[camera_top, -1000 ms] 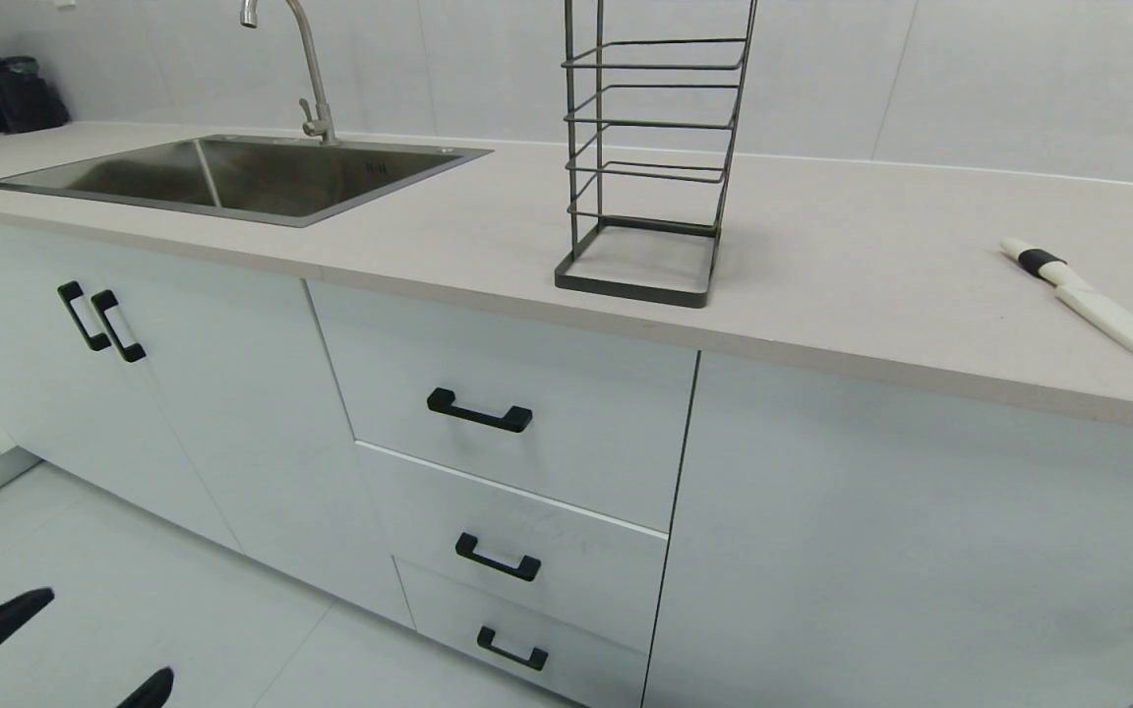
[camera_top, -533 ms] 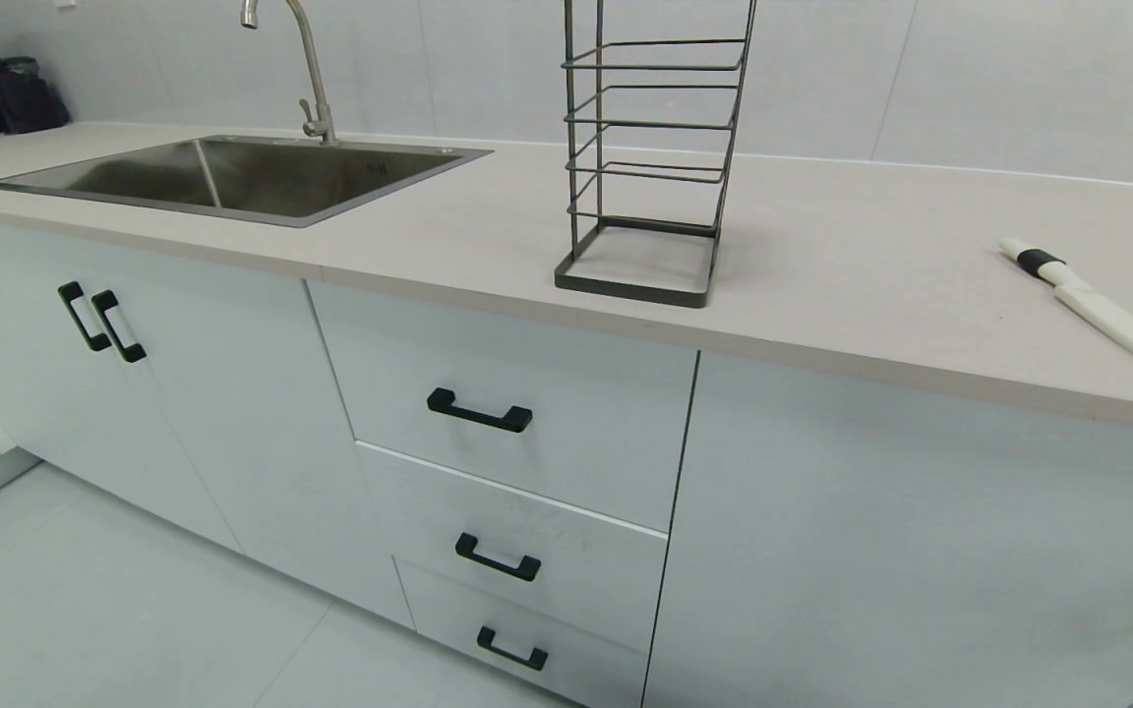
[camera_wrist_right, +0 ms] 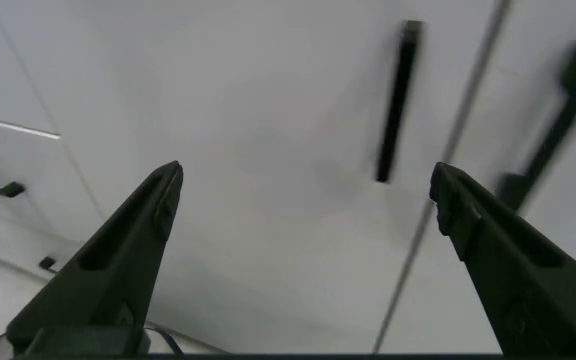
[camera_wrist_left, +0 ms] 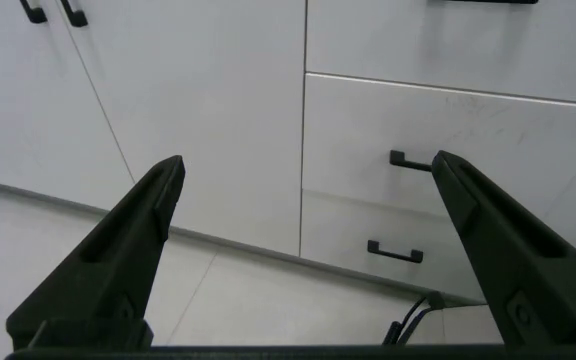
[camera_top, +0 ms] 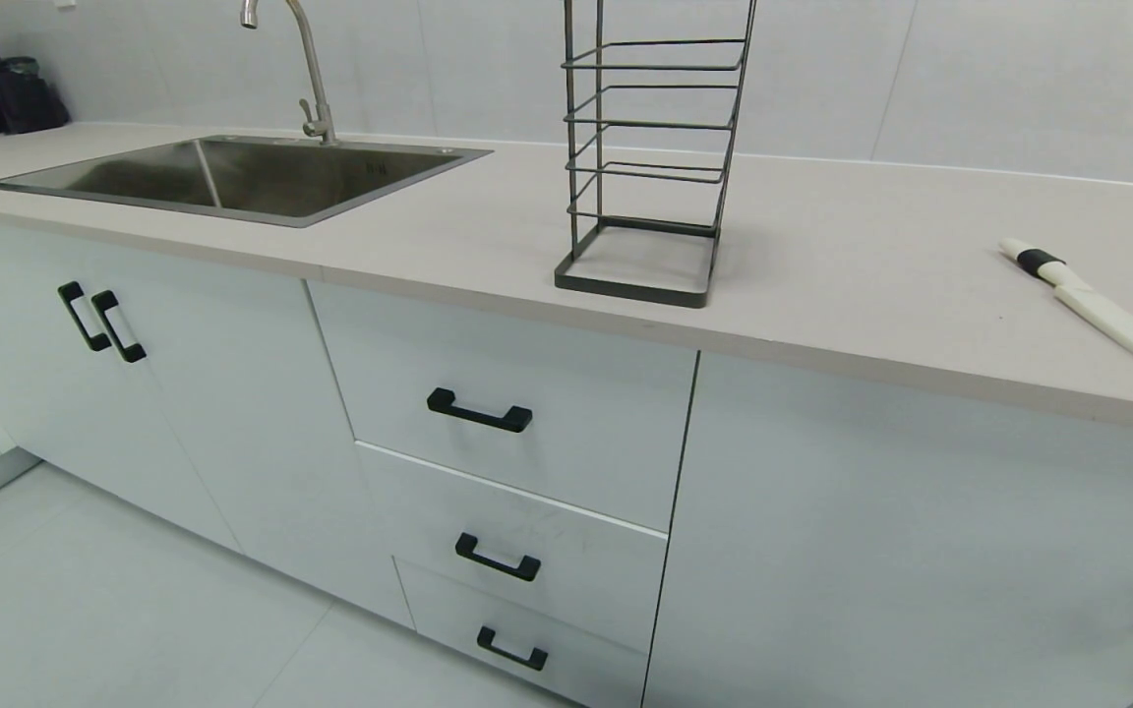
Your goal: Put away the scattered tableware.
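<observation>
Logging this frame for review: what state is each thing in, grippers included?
Knife, lying flat on the counter, ungrasped.
Wire rack, upright on the counter.
Three drawers, all shut.
Faucet, no water running.
Left gripper, open, holding nothing.
Right gripper, open, holding nothing.

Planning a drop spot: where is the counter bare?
Bare countertop between sink and wire rack; a wider stretch between rack and knife. Nowhere crowded; tightest by the knife at the right edge.

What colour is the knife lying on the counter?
The knife is white with a black band near one end, clearest in the head view.
</observation>
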Robot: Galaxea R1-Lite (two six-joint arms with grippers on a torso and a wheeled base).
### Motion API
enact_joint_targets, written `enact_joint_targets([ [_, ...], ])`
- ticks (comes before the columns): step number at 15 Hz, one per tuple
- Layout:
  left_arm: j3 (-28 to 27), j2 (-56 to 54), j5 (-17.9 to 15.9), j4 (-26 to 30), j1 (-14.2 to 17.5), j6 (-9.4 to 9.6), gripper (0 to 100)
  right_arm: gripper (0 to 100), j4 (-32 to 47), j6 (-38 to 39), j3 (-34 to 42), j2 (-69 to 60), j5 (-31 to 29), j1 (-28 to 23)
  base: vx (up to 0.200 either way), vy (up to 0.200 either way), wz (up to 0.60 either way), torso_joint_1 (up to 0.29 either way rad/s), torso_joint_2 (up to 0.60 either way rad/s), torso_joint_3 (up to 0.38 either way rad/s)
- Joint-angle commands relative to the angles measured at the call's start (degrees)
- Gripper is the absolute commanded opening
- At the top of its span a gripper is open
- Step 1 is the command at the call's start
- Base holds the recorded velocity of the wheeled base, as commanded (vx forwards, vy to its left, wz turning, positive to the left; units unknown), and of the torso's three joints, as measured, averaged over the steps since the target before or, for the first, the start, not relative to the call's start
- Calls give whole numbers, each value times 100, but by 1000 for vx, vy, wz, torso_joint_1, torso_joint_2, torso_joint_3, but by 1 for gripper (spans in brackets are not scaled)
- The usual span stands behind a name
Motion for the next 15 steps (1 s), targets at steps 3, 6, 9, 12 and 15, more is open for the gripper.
enact_joint_targets([
  [3, 2, 10, -4, 1, 0, 13, 100, 100, 0, 22, -1, 7, 1, 4, 0, 0, -600, -1, -1, 4],
  [6, 2, 10, -4, 1, 0, -5, 100, 100, 0, 13, -1, 7, 1, 4, 0, 0, -600, 2, 1, 2],
  [9, 2, 10, -4, 1, 0, -13, 100, 100, 0, 13, -1, 7, 1, 4, 0, 0, 0, 0, 0, 0],
  [12, 2, 10, 5, 1, 0, -31, 100, 100, 0, 13, -1, 7, 1, -5, 0, 0, -600, -1, 1, 2],
  [15, 2, 10, 5, 1, 0, -40, 100, 100, 0, 13, -1, 7, 1, -5, 0, 0, 0, 0, 0, 0],
])
